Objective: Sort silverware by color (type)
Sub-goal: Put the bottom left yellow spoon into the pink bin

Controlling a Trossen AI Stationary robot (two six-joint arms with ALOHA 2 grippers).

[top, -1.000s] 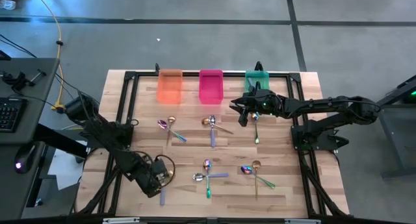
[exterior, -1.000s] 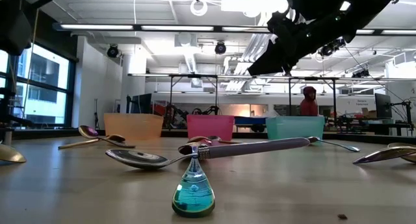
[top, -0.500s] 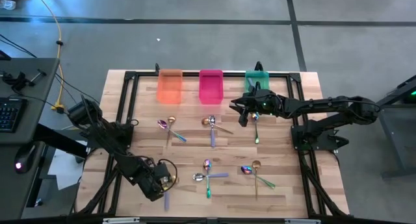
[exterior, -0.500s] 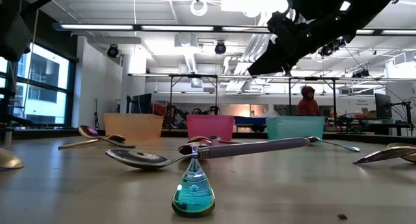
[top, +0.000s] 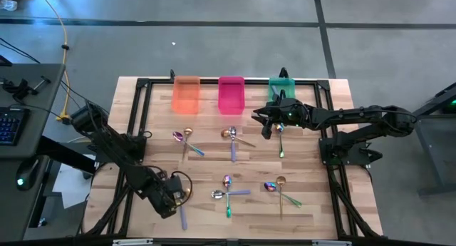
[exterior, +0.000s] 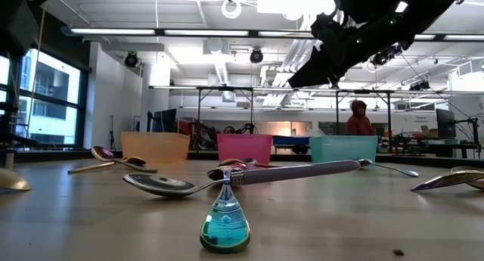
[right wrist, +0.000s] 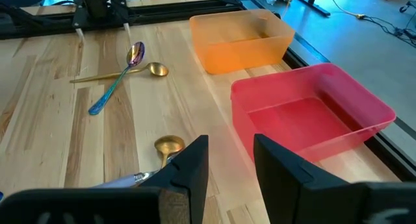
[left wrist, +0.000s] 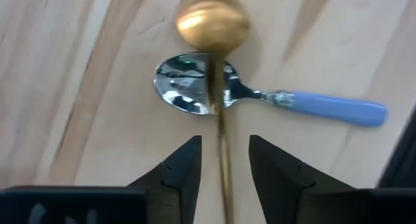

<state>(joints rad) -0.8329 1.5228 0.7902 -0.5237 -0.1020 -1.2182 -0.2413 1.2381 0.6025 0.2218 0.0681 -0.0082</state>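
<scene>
Even, bright indoor light from overhead. Low view: ceiling strip lights (exterior: pixel 189 32) blown out, strong glare near top centre, daylight through the window (exterior: pixel 45 102) at left; arm overhead reads as a dark silhouette. Near worktop (exterior: pixel 340 223) soft, foreground out of focus. High view: sharp, shadows faint and short. Left wrist view: gold spoon (left wrist: pixel 213 29) bowl blurred, silver spoon (left wrist: pixel 188 91) bowl mirrors glare. Right wrist view: bluish cast at far edge, jaws blurred.

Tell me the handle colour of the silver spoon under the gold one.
Light blue handle; left wrist view.
</scene>
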